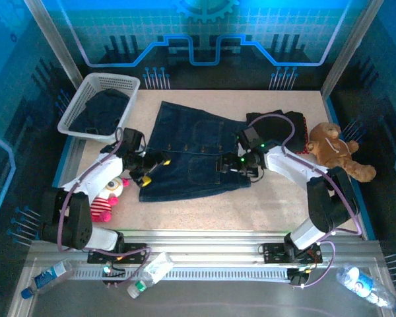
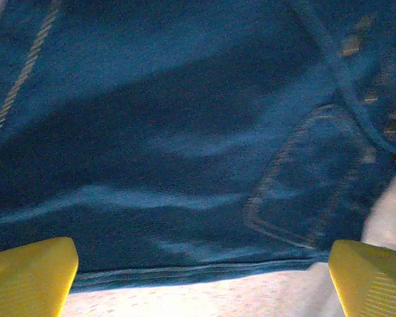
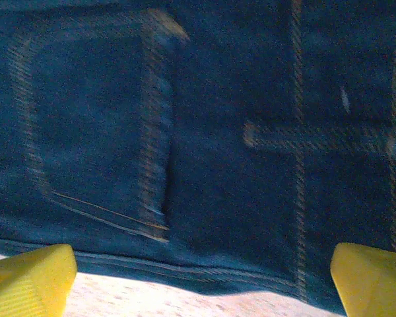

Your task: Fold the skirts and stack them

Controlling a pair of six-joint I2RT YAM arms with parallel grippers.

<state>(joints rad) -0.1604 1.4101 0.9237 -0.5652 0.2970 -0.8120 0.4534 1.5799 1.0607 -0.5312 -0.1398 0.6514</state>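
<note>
A soft, weighty denim skirt lies spread on the table. Left fingers and right fingers hang wide open at its opposite edges, probably the best holds.

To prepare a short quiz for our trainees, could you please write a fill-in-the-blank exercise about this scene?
1. The buttoned skirt spread flat mid-table is made of blue ____.
2. The brown teddy bear sits to the ____ of the buttoned skirt.
3. The white basket stands at the far ____ corner of the table.
4. The left gripper and the right gripper both have their yellow fingers ____.

Missing words: denim; right; left; open.
</note>
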